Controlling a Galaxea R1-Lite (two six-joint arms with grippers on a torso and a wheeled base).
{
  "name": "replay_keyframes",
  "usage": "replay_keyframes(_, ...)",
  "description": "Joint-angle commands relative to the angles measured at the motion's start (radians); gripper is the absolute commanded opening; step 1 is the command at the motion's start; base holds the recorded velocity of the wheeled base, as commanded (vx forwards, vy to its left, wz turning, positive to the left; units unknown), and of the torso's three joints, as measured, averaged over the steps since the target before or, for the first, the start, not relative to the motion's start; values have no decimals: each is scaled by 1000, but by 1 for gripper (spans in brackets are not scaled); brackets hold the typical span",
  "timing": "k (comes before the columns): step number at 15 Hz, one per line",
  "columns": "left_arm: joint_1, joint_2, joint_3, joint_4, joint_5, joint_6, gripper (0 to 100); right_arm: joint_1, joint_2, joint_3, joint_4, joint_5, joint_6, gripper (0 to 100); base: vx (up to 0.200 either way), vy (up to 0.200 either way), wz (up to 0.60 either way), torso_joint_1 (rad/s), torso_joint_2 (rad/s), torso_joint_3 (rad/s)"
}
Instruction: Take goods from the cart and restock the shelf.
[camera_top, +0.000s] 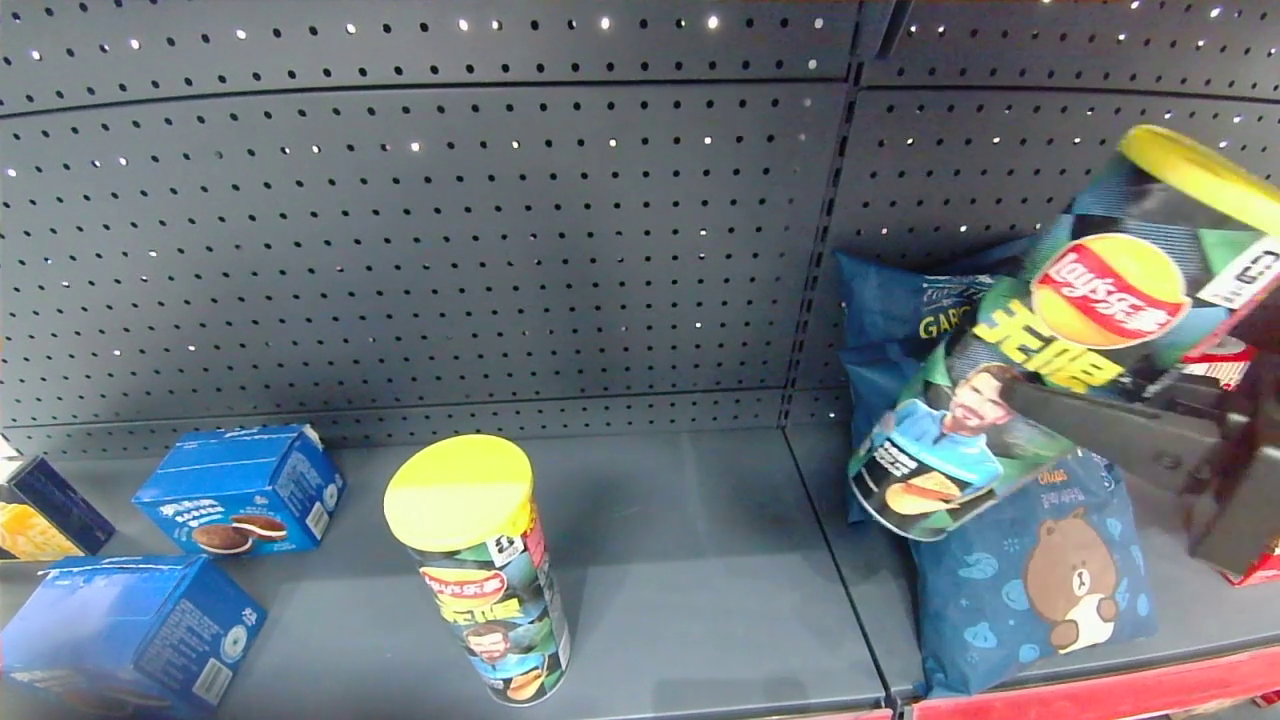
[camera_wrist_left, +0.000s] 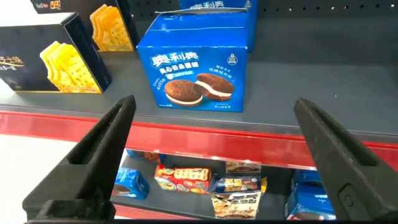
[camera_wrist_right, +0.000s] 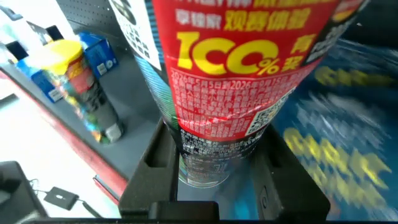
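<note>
My right gripper (camera_top: 1120, 415) is shut on a chips can (camera_top: 1060, 340) with a yellow lid. It holds the can tilted above the right shelf bay, in front of the blue snack bags (camera_top: 1040, 580). In the right wrist view the can (camera_wrist_right: 230, 93) sits clamped between the fingers of the right gripper (camera_wrist_right: 217, 171). A second chips can (camera_top: 485, 580) stands upright on the middle of the shelf (camera_top: 700, 560), also visible as the standing can (camera_wrist_right: 87, 93). My left gripper (camera_wrist_left: 214, 168) is open and holds nothing, level with the shelf's red front edge (camera_wrist_left: 249, 134), before a blue cookie box (camera_wrist_left: 196, 59).
Blue cookie boxes (camera_top: 240, 490) and a black box with yellow wafers (camera_top: 45, 515) stand at the shelf's left. A vertical divider (camera_top: 820, 260) splits the pegboard back. Free shelf floor lies between the standing can and the bags. A lower shelf holds more goods (camera_wrist_left: 211, 183).
</note>
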Motion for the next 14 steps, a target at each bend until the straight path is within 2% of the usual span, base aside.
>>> replay_keyframes(1,1,0,0,0,0,0,100,71,195,-85,-34,-51,2,0,0,0,0,0,0,0)
replay_keyframes(5,1,0,0,0,0,0,100,98,348,-154,-31,-195,2,0,0,0,0,0,0,0)
replay_keyframes(9,1,0,0,0,0,0,100,114,361,-165,-31,-206,2,0,0,0,0,0,0,0)
replay_keyframes(13,1,0,0,0,0,0,100,117,368,-163,-31,-204,3,0,0,0,600,0,1,1)
replay_keyframes(14,1,0,0,0,0,0,100,117,371,-163,-36,-206,3,0,0,0,0,0,0,0)
